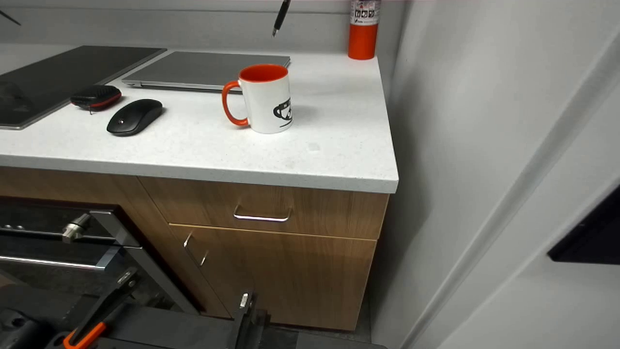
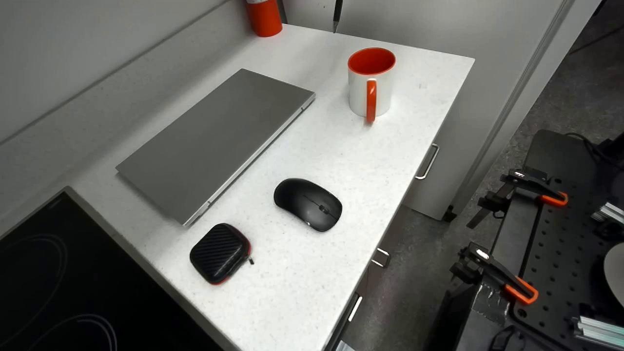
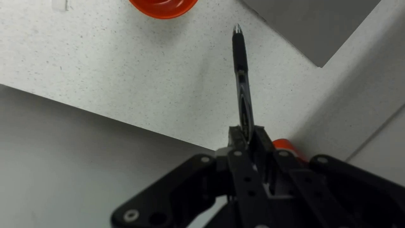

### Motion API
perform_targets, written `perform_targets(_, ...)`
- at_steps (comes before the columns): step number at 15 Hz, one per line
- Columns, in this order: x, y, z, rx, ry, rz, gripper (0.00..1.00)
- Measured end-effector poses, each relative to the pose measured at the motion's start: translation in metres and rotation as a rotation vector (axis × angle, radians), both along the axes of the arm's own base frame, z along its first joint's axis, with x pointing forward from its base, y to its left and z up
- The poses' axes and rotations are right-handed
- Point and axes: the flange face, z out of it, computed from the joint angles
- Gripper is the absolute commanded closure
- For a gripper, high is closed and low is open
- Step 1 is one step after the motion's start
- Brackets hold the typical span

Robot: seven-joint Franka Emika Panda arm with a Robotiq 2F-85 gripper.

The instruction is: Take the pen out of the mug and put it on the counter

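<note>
The dark pen (image 3: 242, 79) is held in my gripper (image 3: 246, 134), which is shut on its upper end in the wrist view. In both exterior views the pen (image 1: 281, 18) (image 2: 337, 14) hangs tip down from the top edge of the picture, apart from the mug; the gripper is out of view there. The white mug (image 1: 264, 106) (image 2: 358, 92) with red-orange inside and handle stands upright on the white counter (image 1: 334, 160) (image 2: 292, 302). In the wrist view only part of the mug's rim (image 3: 164, 14) shows, ahead and left of the pen tip, above the counter (image 3: 126, 72).
A grey flat panel (image 1: 208, 68) (image 2: 219, 141) lies near the back wall. A red cylinder (image 1: 363, 41) (image 2: 265, 19) stands in the back corner. A black mouse (image 1: 135, 116) (image 2: 307, 204), a small black case (image 1: 94, 97) (image 2: 217, 253) and a black cooktop (image 2: 48, 292) are on the counter.
</note>
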Motion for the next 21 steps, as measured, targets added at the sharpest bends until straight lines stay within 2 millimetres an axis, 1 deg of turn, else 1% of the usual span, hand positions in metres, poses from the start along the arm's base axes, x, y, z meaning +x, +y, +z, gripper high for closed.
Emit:
perform_targets(1,-0.001,0.000,0.002,-0.001,-0.003,0.000,0.88)
perform_targets(2,-0.001,0.000,0.003,-0.001,-0.005,0.000,0.97)
perform_targets(4,-0.001,0.000,0.002,-0.001,-0.004,-0.001,0.97)
perform_targets(5,0.001,0.000,-0.002,0.000,0.002,0.000,0.97)
perform_targets(8,0.016,0.000,-0.026,0.011,0.025,-0.021,0.97)
perform_targets(13,0.059,-0.004,-0.063,0.039,0.060,-0.071,0.97)
perform_targets(16,0.080,-0.011,-0.090,0.046,0.090,-0.098,0.97)
perform_targets(19,0.095,-0.020,-0.117,0.045,0.122,-0.117,0.97)
perform_targets(20,0.098,-0.023,-0.124,0.043,0.131,-0.120,0.63)
perform_targets(21,0.102,-0.025,-0.131,0.042,0.137,-0.124,0.60)
